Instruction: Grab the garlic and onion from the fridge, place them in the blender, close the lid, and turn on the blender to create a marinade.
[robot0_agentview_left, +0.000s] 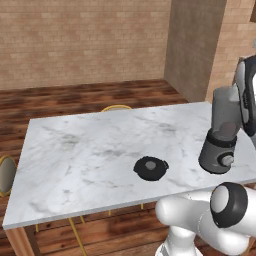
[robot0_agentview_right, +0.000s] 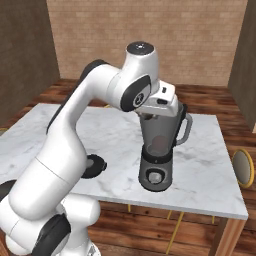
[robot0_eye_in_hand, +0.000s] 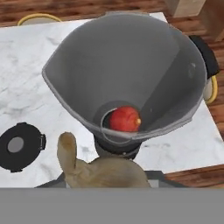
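Note:
The blender (robot0_agentview_right: 159, 145) stands near the marble table's front edge, its smoky jar (robot0_eye_in_hand: 131, 61) open at the top. The red onion (robot0_eye_in_hand: 124, 119) lies at the bottom of the jar and shows through its wall (robot0_agentview_right: 159, 143). My gripper (robot0_agentview_right: 161, 111) hovers just above the jar's mouth. It is shut on the garlic (robot0_eye_in_hand: 96, 168), a beige bulb that covers the fingertips in the hand view. The black lid (robot0_agentview_left: 150, 168) lies flat on the table to the left of the blender (robot0_agentview_left: 220, 145), also seen as the lid (robot0_eye_in_hand: 19, 146). The fridge is out of view.
The marble table (robot0_agentview_left: 75, 150) is bare to the left of the lid. Yellow-framed chairs stand at its far side (robot0_agentview_left: 116, 107), left end (robot0_agentview_left: 6, 175) and right end (robot0_agentview_right: 242, 167). Brick walls stand behind.

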